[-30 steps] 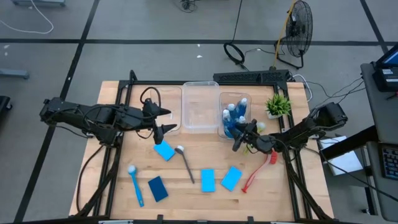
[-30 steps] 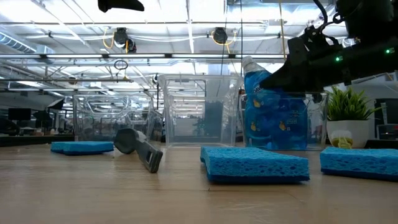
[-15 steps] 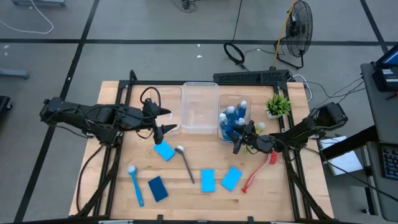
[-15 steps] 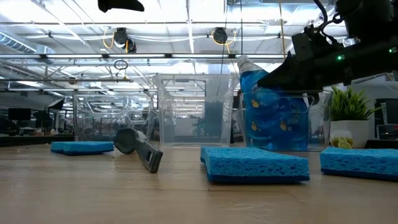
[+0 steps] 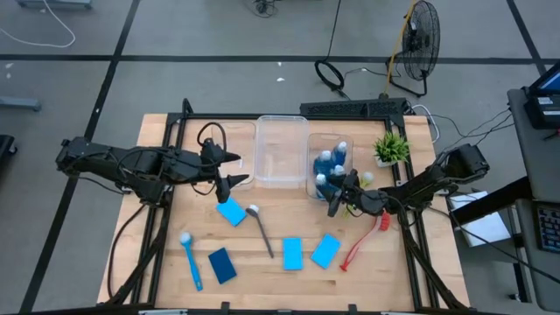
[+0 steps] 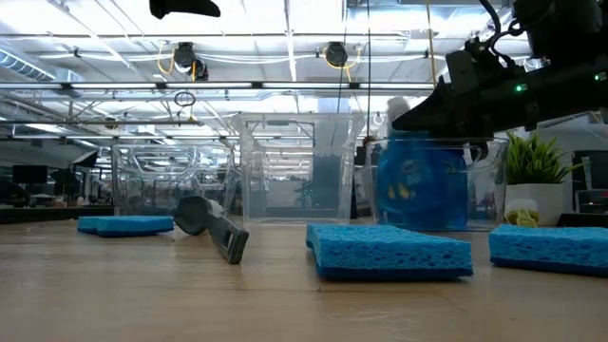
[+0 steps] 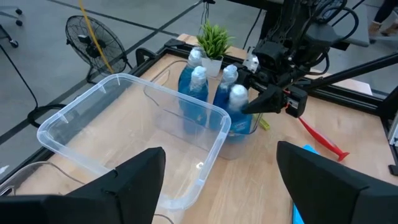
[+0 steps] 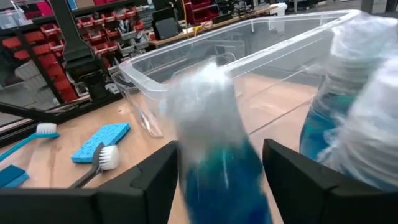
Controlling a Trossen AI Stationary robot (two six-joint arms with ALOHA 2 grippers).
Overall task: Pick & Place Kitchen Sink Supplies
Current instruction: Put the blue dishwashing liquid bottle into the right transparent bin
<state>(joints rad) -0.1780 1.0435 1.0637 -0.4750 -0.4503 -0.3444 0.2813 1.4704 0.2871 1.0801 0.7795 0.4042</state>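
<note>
The left gripper (image 5: pixel 229 171) hangs over the left part of the wooden worktop (image 5: pixel 157 262), by the left side of the bins. Its jaws are spread wide and hold nothing.

Near it on the worktop lies a blue brush (image 5: pixel 190 259) with a pale head. Just right of that is the darker sponge (image 5: pixel 222 265). A lighter blue sponge (image 5: pixel 232 212) lies below the left gripper, and a grey brush (image 5: pixel 260 228) lies beside it. More to the right, two blue sponges (image 5: pixel 292 253) (image 5: pixel 325 250) lie side by side, near the front edge.

At the far side stand clear bins. The middle bin (image 5: pixel 281 150) has nothing in it. The right bin (image 5: pixel 320 184) holds blue bottles (image 5: pixel 333 161) with pale caps, standing close together.

The right gripper (image 5: pixel 337 193) is at the near end of that right bin. Its jaws are spread, and a blue bottle (image 8: pixel 217 149) sits between them, blurry, not pinched as far as I can tell. It is in the bin with the other bottles.

A red brush (image 5: pixel 362 241) lies on the worktop right of the sponges. A small green plant (image 5: pixel 391 147) stands at the far right.
</note>
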